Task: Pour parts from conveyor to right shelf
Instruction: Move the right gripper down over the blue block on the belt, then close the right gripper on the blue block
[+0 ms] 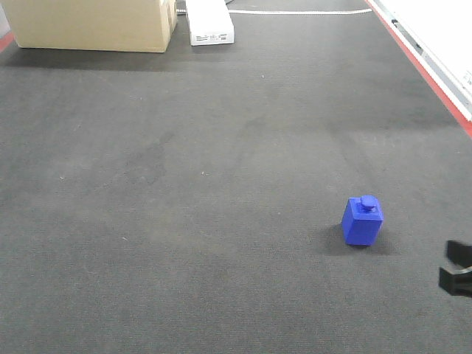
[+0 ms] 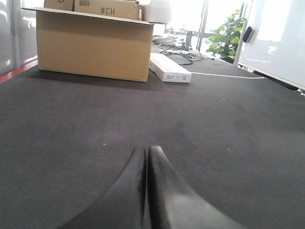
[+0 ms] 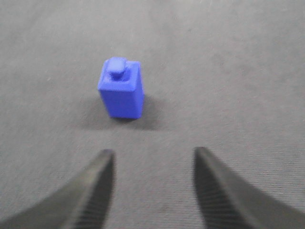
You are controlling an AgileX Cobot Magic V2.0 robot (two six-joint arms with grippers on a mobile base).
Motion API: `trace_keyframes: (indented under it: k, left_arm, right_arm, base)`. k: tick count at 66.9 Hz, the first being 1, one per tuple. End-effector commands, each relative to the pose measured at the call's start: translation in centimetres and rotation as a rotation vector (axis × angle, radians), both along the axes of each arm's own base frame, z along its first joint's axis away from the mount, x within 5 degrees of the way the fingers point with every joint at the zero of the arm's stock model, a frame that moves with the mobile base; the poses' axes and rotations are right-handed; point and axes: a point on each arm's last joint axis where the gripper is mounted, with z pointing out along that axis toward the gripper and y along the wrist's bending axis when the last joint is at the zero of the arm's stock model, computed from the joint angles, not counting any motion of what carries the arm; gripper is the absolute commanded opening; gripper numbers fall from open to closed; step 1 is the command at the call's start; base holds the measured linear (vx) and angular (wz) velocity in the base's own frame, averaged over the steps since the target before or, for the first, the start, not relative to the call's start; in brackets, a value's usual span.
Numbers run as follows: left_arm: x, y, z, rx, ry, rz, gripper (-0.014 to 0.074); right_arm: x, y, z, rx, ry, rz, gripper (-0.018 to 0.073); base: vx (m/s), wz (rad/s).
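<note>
A small blue block with a knob on top [image 1: 362,220] stands upright on the dark grey conveyor belt [image 1: 184,184], right of centre. In the right wrist view the block [image 3: 121,93] is ahead of my right gripper [image 3: 152,155] and a little to the left, apart from it. The right gripper is open and empty; its fingertips [image 1: 457,267] show at the right edge of the front view. My left gripper [image 2: 147,151] is shut and empty, well above the bare belt. The shelf is out of view.
A large cardboard box [image 1: 92,23] and a flat white box [image 1: 209,22] stand at the belt's far left end. A red strip and a white rail [image 1: 435,66] run along the right side. A white cord [image 1: 302,12] lies at the far end.
</note>
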Motion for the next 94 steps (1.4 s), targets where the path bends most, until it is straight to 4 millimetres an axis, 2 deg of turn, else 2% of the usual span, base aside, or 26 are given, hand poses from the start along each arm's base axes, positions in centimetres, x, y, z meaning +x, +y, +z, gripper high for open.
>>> trace_keyframes:
  k: [1, 7, 14, 26, 40, 49, 63, 78, 94]
  left_arm:
    - [0.0, -0.1, 0.0, -0.016, -0.061, -0.008, -0.0006]
    - [0.0, -0.1, 0.0, -0.016, -0.061, -0.008, -0.0006]
    - [0.0, -0.1, 0.0, -0.016, -0.061, -0.008, -0.0006]
    - [0.0, -0.1, 0.0, -0.016, -0.061, -0.008, -0.0006]
    - [0.0, -0.1, 0.0, -0.016, -0.061, -0.008, -0.0006]
    - [0.0, -0.1, 0.0, -0.016, -0.061, -0.008, -0.0006]
    - [0.0, -0.1, 0.0, -0.016, -0.061, -0.008, -0.0006]
    - [0.0, -0.1, 0.0, -0.016, -0.061, -0.008, -0.0006]
    - [0.0, -0.1, 0.0, -0.016, -0.061, -0.008, -0.0006]
  right_arm:
    - [0.8, 0.8, 1.3, -0.014, -0.073, 0.066, 0.0488]
    - [1.5, 1.8, 1.4, -0.021, -0.048, 0.131, 0.0538]
    - [2.8, 2.8, 2.3, -0.014, -0.031, 0.169, 0.0554]
    - [6.7, 3.9, 3.9, 0.020, 0.046, 0.152, 0.0554]
    - [12.0, 5.1, 4.5, 0.029, 0.217, 0.118, 0.0554]
    - [14.9, 5.7, 3.9, 0.027, 0.340, 0.091, 0.0554]
    - [18.0, 6.0, 2.4, -0.014, 0.494, 0.019, 0.0554]
    - [19.9, 6.2, 0.6, -0.038, 0.578, -0.018, 0.0554]
    - [20.9, 4.7, -1.3, 0.006, 0.636, -0.057, 0.0554]
  base:
    - [0.00, 0.00]
    - [0.00, 0.00]
    - [0.00, 0.00]
    - [0.00, 0.00]
    - [0.00, 0.00]
    - [0.00, 0.00]
    - [0.00, 0.00]
    - [0.00, 0.00]
    - [0.00, 0.00]
